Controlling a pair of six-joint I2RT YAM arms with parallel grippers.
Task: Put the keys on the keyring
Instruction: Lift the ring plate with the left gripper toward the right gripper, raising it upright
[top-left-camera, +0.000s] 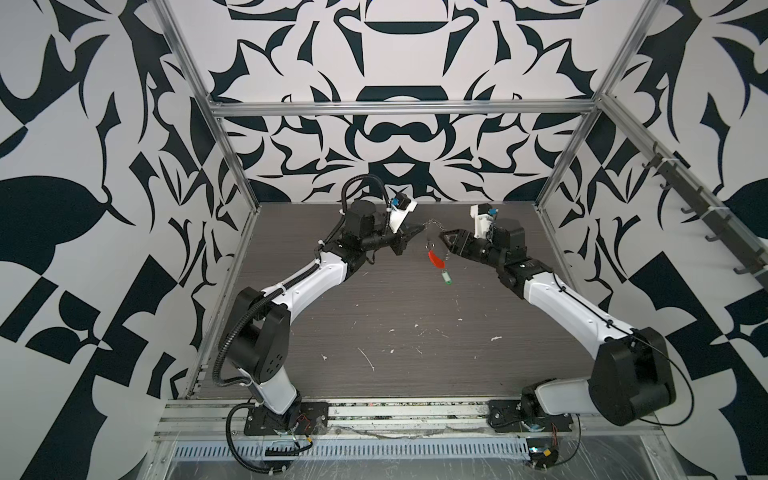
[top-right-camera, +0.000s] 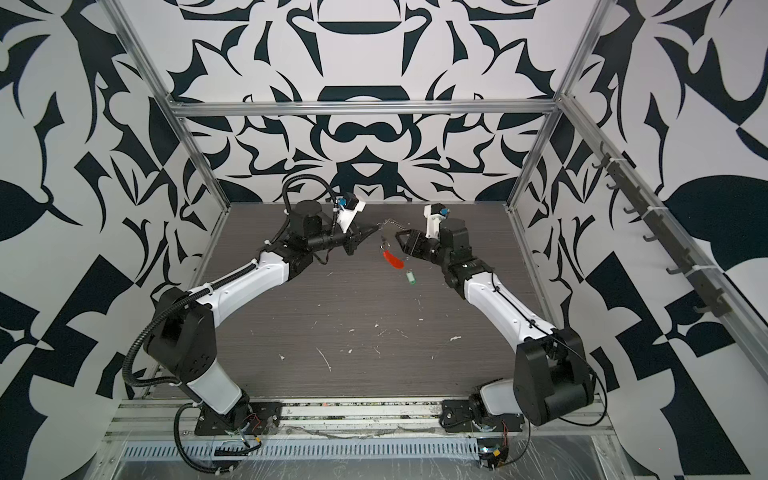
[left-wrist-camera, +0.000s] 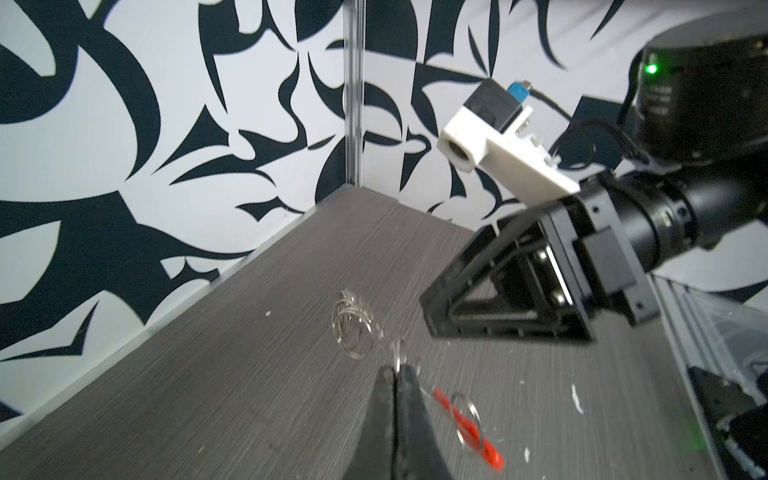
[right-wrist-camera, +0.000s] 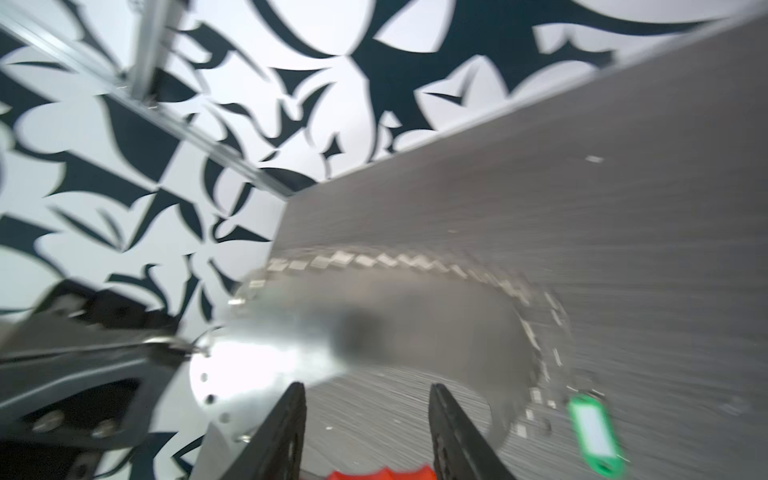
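1. table: grey wood-grain flecked with white, filling the lower middle of both top views.
2. left gripper: sitting just above frame centre in both top views and pinching the keyring with its jaws fully together. The left wrist view is showing wire between the fingertips.
3. right gripper: facing it from the right with jaws standing partly apart. It is gripping nothing, as far as the blurred right wrist view is showing.
4. keyring: arcing between the two grippers, strung with silvery pieces.
5. red segment: riding on the loop just below the right gripper's tips.
6. green tag: lying just below and right of the red segment. Whether it is already threaded cannot be told.
7. step, as judged: the loop is being moved by the left gripper.
8. next move: this is calling for the right gripper to take the tag or the loop's free end and join them without dragging the wire from the pinch.
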